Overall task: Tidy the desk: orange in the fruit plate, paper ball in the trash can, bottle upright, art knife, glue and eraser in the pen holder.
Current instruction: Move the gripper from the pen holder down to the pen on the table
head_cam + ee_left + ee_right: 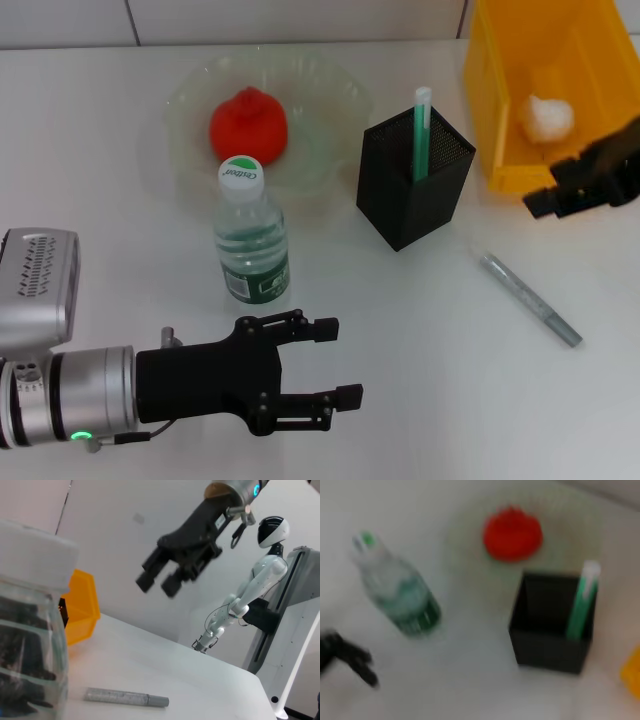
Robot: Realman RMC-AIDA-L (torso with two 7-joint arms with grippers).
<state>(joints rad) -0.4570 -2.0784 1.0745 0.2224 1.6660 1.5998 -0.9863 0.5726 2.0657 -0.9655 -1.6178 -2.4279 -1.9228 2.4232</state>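
The orange (248, 125) lies in the pale-green fruit plate (340, 90). The bottle (250, 235) stands upright in front of the plate. The black mesh pen holder (415, 190) holds a green and white stick (421, 125). The paper ball (545, 117) lies in the yellow trash can (520, 165). A grey pen-shaped art knife (530, 300) lies on the table to the right of the holder. My left gripper (338, 362) is open and empty, just in front of the bottle. My right gripper (545, 200) hangs in the air at the can's front edge, open and empty. The eraser is out of view.
The white table (420, 400) ends at a tiled wall at the back. In the left wrist view the bottle (30, 630) fills the near side, the knife (125, 697) lies beyond it, and my right gripper (157, 585) hangs above. A white humanoid robot (250, 590) stands past the table.
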